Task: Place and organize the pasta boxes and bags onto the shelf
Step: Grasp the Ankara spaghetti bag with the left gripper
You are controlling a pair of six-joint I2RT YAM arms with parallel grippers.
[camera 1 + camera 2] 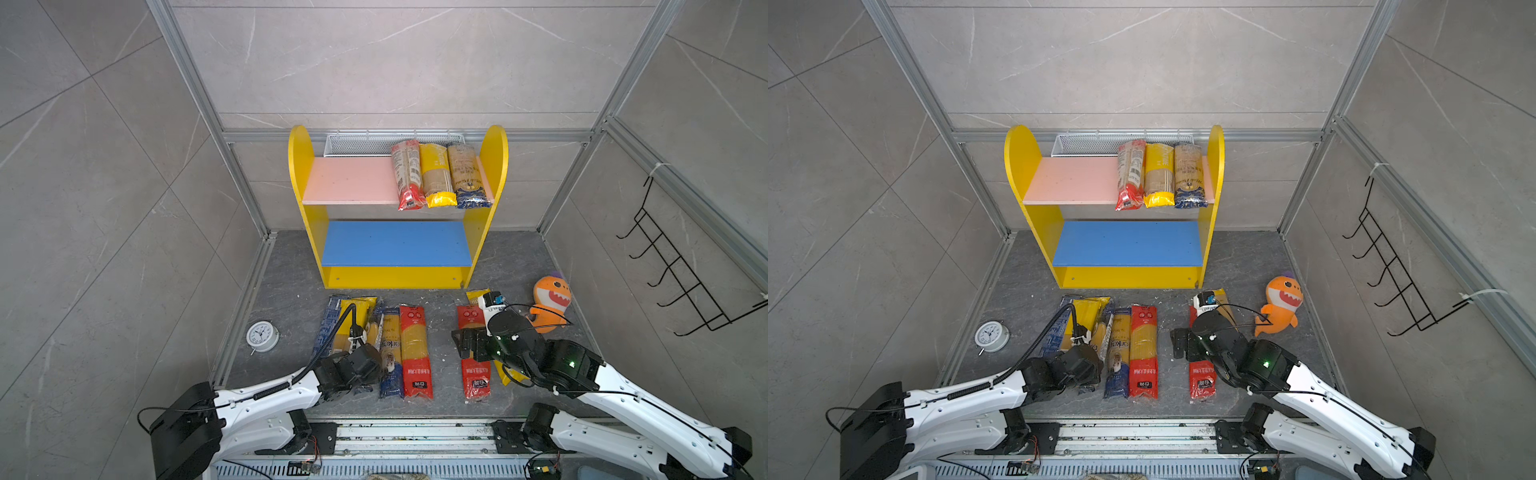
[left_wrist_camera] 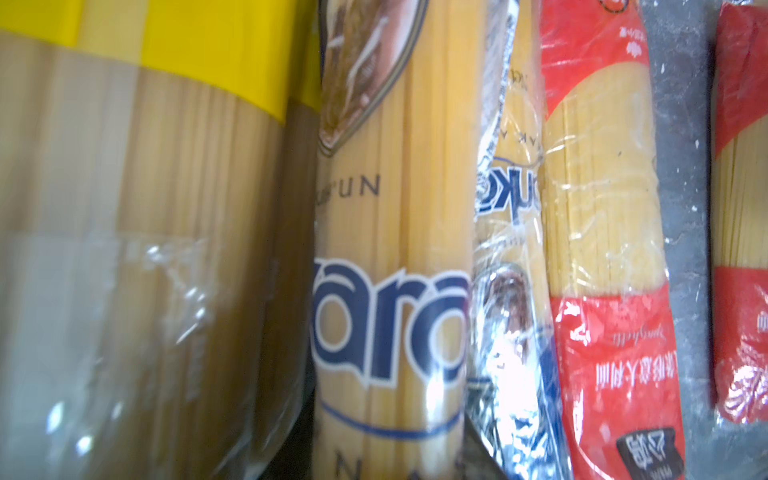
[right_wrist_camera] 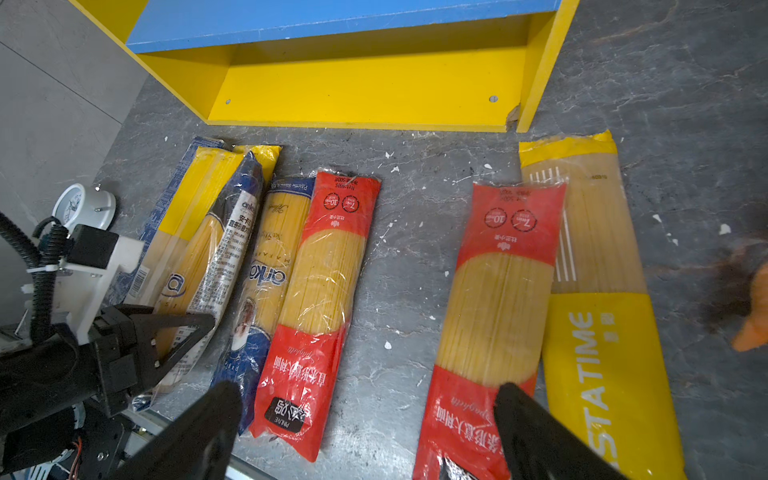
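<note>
Left gripper point(image 3: 210, 320) clamps the navy-ended bag point(image 3: 235, 232) atop the yellow-topped pack point(image 3: 195, 187), right gripper point(image 3: 368, 388) gapes empty; slick film could slip or drag that pack.

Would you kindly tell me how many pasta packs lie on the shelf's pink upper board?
3, side by side at the pink board's right end: red-ended pack, yellow-ended pack in the middle, navy-ended pack outermost. None appears hidden.

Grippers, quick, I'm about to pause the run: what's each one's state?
Left gripper: closed on the blue-lettered spaghetti bag.
Right gripper: open, holding nothing.
</note>
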